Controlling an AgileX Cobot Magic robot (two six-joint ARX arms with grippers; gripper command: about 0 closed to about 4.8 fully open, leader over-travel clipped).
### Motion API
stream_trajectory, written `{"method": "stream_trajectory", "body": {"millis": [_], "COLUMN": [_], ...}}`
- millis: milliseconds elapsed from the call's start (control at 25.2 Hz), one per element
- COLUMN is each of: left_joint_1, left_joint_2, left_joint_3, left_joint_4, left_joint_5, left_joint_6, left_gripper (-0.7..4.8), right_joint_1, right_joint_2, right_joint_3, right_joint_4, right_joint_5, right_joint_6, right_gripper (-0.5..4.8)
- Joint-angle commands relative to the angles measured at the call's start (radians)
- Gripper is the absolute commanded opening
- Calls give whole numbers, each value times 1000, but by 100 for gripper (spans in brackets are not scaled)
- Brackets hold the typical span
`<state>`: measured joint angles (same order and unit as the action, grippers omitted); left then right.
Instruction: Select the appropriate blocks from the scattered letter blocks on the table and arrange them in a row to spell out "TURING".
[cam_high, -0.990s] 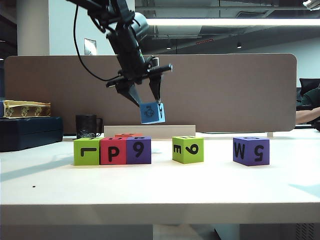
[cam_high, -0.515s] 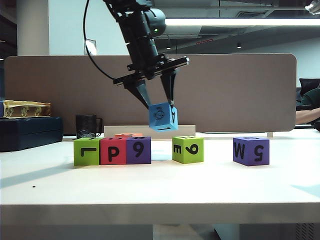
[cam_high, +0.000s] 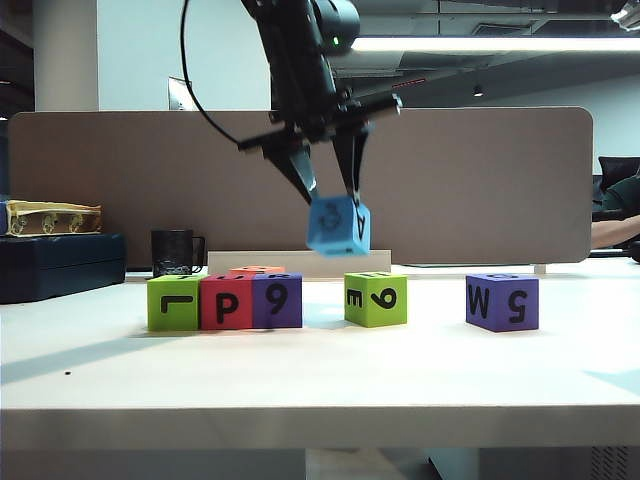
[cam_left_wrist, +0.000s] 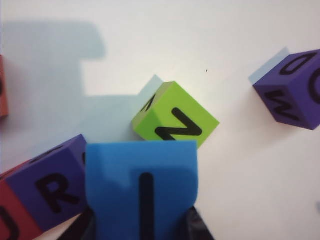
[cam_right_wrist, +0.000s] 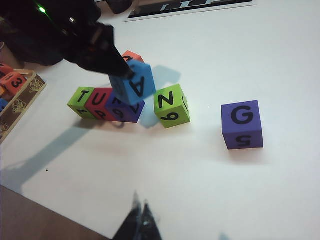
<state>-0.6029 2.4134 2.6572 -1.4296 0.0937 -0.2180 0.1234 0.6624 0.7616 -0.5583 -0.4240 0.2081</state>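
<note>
left tool (cam_high: 330, 195) holds the blue block (cam_high: 338, 226) above the row gap; right tool (cam_right_wrist: 140, 220) closed higher up.

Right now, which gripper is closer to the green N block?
Left. The left gripper hangs just above the green N block, holding the blue block. The right gripper sits far off, near the table's front edge, apparently shut.

Top faces read T on the green block (cam_right_wrist: 81, 98), N on another green block (cam_right_wrist: 171, 105), G on the purple block (cam_right_wrist: 242, 123).
</note>
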Motion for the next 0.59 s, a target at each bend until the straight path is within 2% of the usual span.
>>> {"method": "stream_trajectory", "body": {"millis": [40, 79, 594], "left_joint_1": [-1, -1, 2], "left_joint_2": [-38, -46, -50], "left_joint_3": [4, 4, 1], "left_joint_4": [-5, -5, -10], "left_joint_5": [-8, -11, -36], "left_joint_6": [-1, -7, -98], "left_gripper": [154, 141, 141], "right_joint_1": [0, 0, 0], "right_joint_2": [-1, -1, -1], "right_joint_3": [5, 5, 5], "right_joint_4": [7, 7, 1], "right_joint_5": [-28, -28, -27], "right_joint_6": [-3, -3, -3], "right_gripper": [-1, 0, 0]}}
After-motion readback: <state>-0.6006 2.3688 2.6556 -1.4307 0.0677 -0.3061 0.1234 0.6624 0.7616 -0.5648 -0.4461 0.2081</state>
